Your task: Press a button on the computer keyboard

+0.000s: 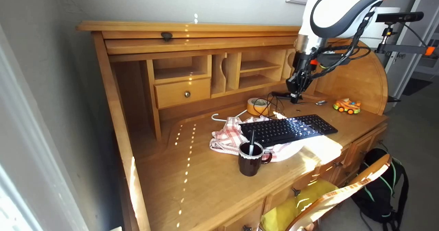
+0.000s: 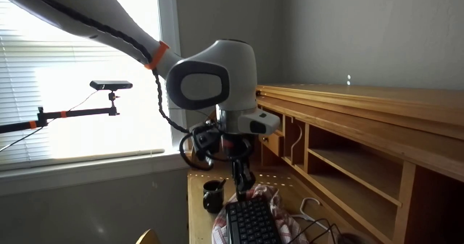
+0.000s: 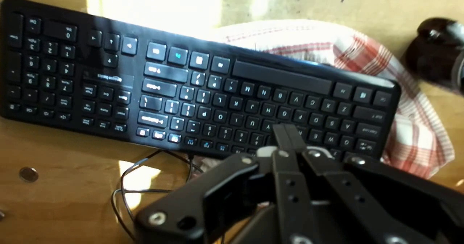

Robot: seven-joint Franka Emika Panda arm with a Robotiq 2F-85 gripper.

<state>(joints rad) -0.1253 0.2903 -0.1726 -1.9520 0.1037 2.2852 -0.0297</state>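
Note:
The black computer keyboard (image 1: 288, 129) lies on the desk, partly on a checked cloth. It also shows in an exterior view (image 2: 252, 224), cut off at the bottom edge. In the wrist view the keyboard (image 3: 203, 88) spans most of the picture, its letters upside down. My gripper (image 3: 284, 127) is shut and empty, its fingertips side by side. In the wrist view the tips overlap the keys beside Y and hide some keys behind them. In the exterior views the gripper (image 1: 294, 101) points down and appears above the keyboard; its fingertips also show there (image 2: 240, 197). Exact height is hard to tell.
A dark mug (image 1: 249, 164) with a pen stands at the keyboard's front corner. A red-and-white cloth (image 1: 226, 140) lies under it. Behind are a tape roll (image 1: 258, 106), thin cables (image 3: 125, 191) and a white hanger (image 2: 310, 200). The desk's cubbies (image 1: 260, 66) rise at the back.

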